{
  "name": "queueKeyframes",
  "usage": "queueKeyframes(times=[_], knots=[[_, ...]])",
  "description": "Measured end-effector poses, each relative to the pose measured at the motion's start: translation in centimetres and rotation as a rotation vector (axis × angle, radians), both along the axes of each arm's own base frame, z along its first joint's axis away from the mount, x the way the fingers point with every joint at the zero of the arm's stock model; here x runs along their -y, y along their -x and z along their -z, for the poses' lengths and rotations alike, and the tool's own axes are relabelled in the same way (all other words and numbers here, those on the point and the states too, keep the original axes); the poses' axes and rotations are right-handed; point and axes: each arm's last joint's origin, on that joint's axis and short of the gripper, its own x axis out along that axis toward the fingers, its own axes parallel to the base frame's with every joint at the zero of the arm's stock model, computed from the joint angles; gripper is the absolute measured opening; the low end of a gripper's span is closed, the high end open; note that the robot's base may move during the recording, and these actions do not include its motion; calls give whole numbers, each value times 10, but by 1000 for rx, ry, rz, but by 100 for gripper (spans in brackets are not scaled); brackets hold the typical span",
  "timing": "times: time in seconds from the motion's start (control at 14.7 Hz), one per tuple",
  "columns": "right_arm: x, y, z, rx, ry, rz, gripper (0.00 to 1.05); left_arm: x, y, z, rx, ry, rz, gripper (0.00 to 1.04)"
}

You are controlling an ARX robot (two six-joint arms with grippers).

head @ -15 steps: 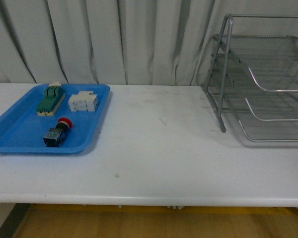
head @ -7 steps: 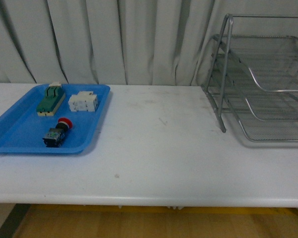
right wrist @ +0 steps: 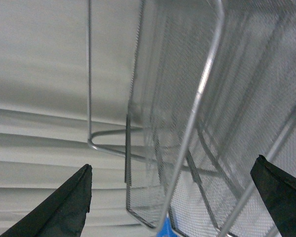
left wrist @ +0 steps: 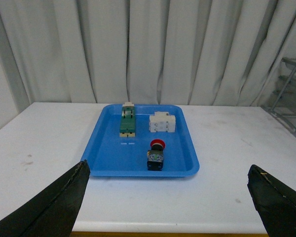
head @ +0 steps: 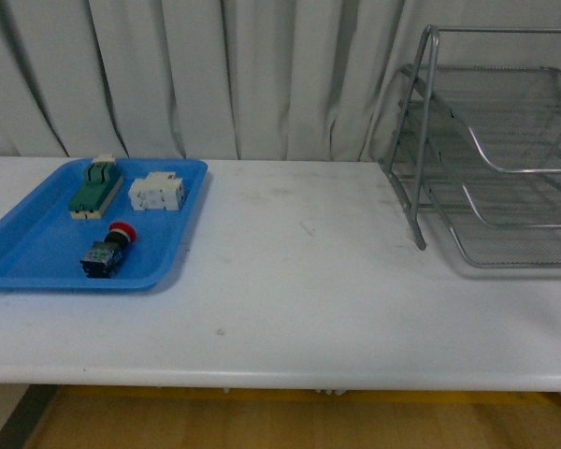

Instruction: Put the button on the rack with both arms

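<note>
1. Rack [right wrist: 187, 98]: silver wire mesh w/ tube frame, v. close, fills most of view.
2. Pale curtain [right wrist: 39, 74] behind it.
3. Right hand [right wrist: 171, 197]: dark fingers [right wrist: 64, 207] spread wide apart.

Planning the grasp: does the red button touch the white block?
Apart. The left wrist view shows bare floor of the blue tray between the button and the white block.

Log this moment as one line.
button: on blue tray, ungripped | rack: far right, no button | left gripper: open, facing tray | right gripper: open, by rack | stage: pickup not started
</note>
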Motion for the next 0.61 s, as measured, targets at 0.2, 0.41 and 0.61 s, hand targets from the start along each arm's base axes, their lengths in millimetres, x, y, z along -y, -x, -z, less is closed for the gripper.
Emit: queueKeyframes(times=[0.2, 0.41, 0.61], knots=[[-5, 7, 21, -72, -62, -19, 98, 0, 0, 0, 0, 0, 0, 98], [-4, 8, 46, -143, -79, -16, 98, 0, 0, 0, 0, 0, 0, 98], [1, -6, 43, -101, -27, -21, 98, 0, 0, 0, 0, 0, 0, 98]])
